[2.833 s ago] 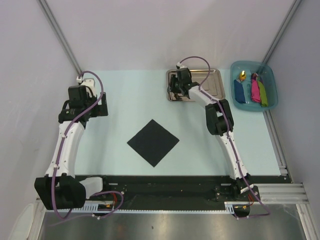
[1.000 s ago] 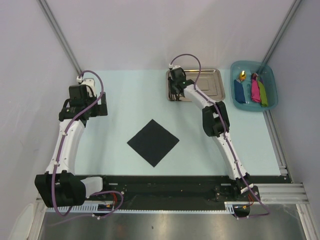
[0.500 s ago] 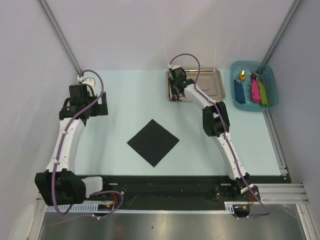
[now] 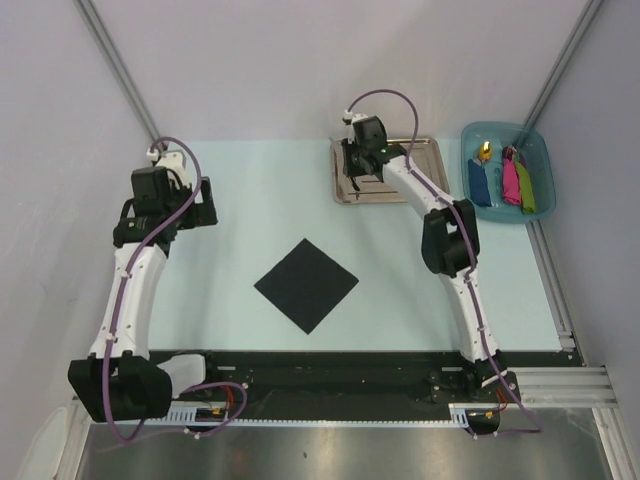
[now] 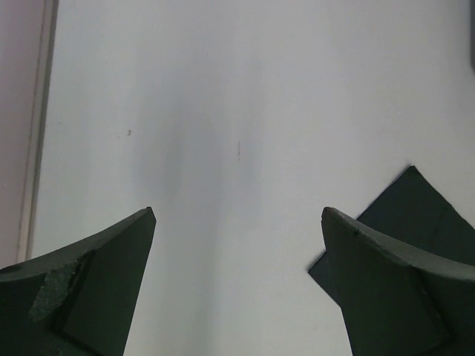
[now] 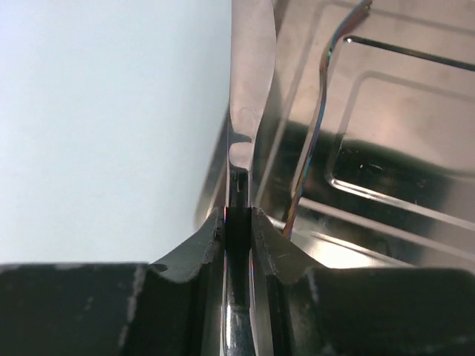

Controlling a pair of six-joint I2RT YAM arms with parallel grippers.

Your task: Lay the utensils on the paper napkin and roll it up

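Observation:
My right gripper [image 4: 356, 176] is over the left end of the steel tray [image 4: 425, 172]. In the right wrist view its jaws [image 6: 239, 222] are shut on the dark handle of one utensil [image 6: 251, 74], whose flat silvery end points away along the tray's left rim. A second slim utensil [image 6: 315, 133] rests edge-on in the tray [image 6: 404, 111] just to the right. The black paper napkin [image 4: 306, 284] lies flat as a diamond at mid-table with nothing on it. My left gripper [image 4: 197, 206] hovers open above bare table; a napkin corner [image 5: 419, 204] shows past its right finger.
A teal bin [image 4: 505, 137] at the back right holds blue, pink and green items. Grey walls with metal rails close in the sides and back. A black strip with the arm bases runs along the near edge.
The right gripper has closed on the utensil's handle at the tray's left end, and that arm's elbow has swung right. The left arm has barely shifted.

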